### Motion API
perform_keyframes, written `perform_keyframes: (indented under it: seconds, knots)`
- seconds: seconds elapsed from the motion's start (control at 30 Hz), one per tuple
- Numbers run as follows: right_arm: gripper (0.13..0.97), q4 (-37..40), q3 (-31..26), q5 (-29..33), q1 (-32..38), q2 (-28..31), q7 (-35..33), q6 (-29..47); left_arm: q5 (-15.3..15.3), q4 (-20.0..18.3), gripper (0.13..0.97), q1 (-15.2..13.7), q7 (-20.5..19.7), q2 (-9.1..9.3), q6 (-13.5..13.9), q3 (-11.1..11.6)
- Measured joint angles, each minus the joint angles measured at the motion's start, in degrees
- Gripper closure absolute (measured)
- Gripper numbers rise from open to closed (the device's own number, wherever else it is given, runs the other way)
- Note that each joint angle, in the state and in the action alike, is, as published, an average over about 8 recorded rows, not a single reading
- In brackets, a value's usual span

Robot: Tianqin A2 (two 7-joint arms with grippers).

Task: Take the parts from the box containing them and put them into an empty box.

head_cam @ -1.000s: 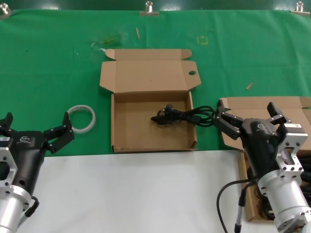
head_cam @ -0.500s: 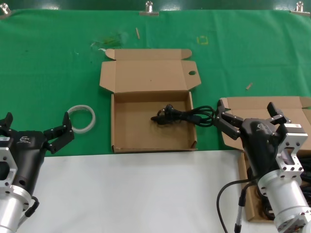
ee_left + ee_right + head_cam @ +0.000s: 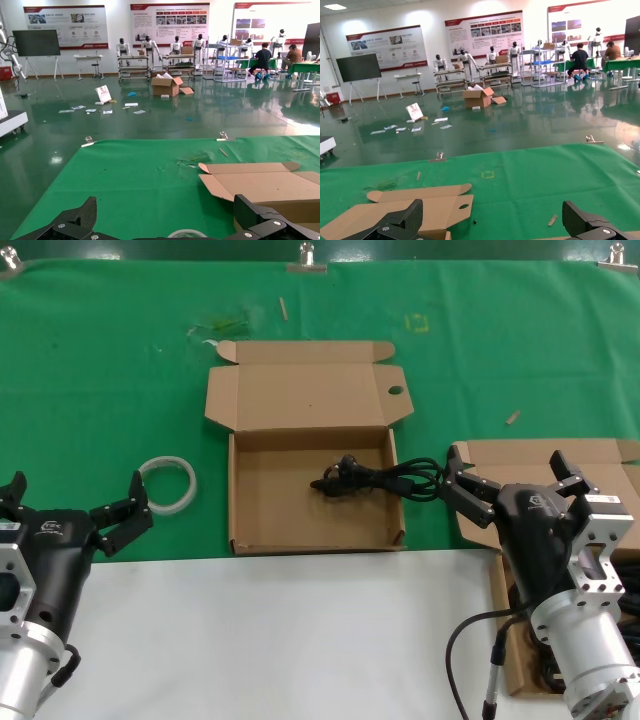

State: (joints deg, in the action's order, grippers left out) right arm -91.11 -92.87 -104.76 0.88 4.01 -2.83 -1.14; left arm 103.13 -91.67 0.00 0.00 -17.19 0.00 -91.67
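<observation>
While both arms sit low at the near edge of the table [image 3: 120,370], the right tool [image 3: 510,485] is spread wide and holding nothing, hovering over the plain box [image 3: 520,455] at the right. One cable [image 3: 375,478] lies in the holed box [image 3: 255,505] mid-table, its loop hanging over the right wall. The left tool [image 3: 70,505] is wide open too, empty, just beside a white ring [image 3: 168,483].

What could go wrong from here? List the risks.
The black power cable hangs over the right wall of the box with the holed lid tab, so it may slide out or snag. The open right gripper sits beside that overhang and could drag it. The open left gripper waits near the translucent ring.
</observation>
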Motion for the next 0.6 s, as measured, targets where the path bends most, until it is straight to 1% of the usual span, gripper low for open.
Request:
perform_keyframes:
  seconds: [0.6]
  knots:
    - [0.129,0.0,0.0,0.0,0.0,0.0,0.0,0.0,0.0,0.0,0.132,0.0,0.0,0.00,0.0,0.0]
